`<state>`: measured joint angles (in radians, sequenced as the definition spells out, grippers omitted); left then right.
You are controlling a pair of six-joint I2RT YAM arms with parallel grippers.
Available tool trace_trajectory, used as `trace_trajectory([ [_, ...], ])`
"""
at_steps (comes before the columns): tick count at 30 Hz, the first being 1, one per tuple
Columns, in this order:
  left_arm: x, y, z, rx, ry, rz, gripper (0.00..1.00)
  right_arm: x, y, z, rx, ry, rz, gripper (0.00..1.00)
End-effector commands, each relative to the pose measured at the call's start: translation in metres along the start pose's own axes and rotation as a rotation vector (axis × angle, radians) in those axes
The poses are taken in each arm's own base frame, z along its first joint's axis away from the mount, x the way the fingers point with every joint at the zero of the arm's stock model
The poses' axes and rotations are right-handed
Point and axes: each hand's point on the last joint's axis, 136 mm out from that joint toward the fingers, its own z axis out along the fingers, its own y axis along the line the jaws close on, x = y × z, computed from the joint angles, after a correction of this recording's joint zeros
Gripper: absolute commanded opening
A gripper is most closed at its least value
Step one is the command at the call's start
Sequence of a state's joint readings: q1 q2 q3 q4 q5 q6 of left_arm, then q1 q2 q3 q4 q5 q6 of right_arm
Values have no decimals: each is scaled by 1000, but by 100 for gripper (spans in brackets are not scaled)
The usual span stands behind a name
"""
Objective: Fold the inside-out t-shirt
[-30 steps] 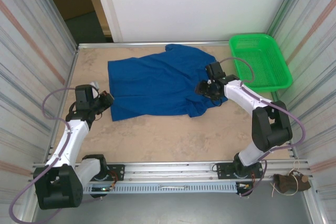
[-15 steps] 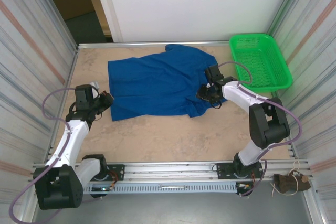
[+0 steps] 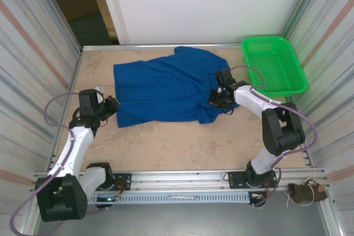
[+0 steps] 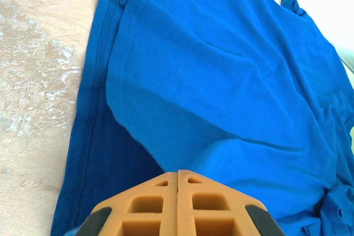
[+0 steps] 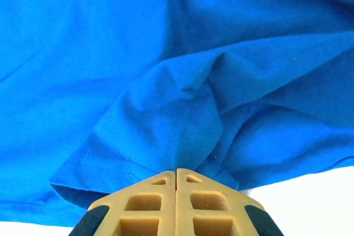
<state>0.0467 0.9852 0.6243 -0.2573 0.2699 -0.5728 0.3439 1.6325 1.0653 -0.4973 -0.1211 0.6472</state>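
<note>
A royal-blue t-shirt (image 3: 166,89) lies spread flat across the far half of a tan worktop (image 3: 166,142). The right gripper (image 3: 217,96) has its jaws pressed together on a puckered fold near the shirt's right edge. The left gripper (image 3: 112,105), jaws together, is raised above the shirt's left edge; whether it pinches cloth is unclear. A green basket (image 3: 274,64) sits in the far right corner.

green mesh basket (image 3: 275,64): far right corner of table, upright | table (image 3: 166,142): tan, mottled | white wall (image 3: 204,4): behind
</note>
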Motion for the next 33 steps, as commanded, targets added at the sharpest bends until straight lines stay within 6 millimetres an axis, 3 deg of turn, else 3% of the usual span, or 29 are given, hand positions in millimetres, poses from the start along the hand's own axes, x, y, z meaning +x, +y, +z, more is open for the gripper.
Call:
trace_trajectory([
  [1,-11,-11,-9,41,-36,0,0,-27,23,-57,-145,-116,0,0],
  [5,-43,-40,-25,108,-102,6,0,-67,42,-155,-319,-308,30,0],
  [9,-99,-85,-56,205,-212,26,0,-102,40,-265,-434,-515,60,0],
  [12,-141,-114,-82,264,-301,35,0,-118,32,-332,-520,-635,100,0],
  [15,-175,-137,-107,310,-375,43,0,-126,24,-383,-587,-726,134,0],
  [19,-210,-160,-152,382,-479,23,0,-125,19,-447,-686,-849,159,0],
  [24,-243,-202,-242,515,-686,22,0,-95,33,-549,-767,-1104,108,0],
  [26,-253,-216,-273,560,-762,30,0,-81,43,-592,-792,-1202,65,0],
  [28,-263,-230,-298,584,-819,51,0,-70,51,-622,-803,-1282,34,0],
  [31,-279,-241,-309,597,-853,64,0,-66,57,-649,-815,-1357,13,0],
  [33,-291,-240,-295,583,-841,54,0,-80,57,-648,-846,-1337,29,0],
])
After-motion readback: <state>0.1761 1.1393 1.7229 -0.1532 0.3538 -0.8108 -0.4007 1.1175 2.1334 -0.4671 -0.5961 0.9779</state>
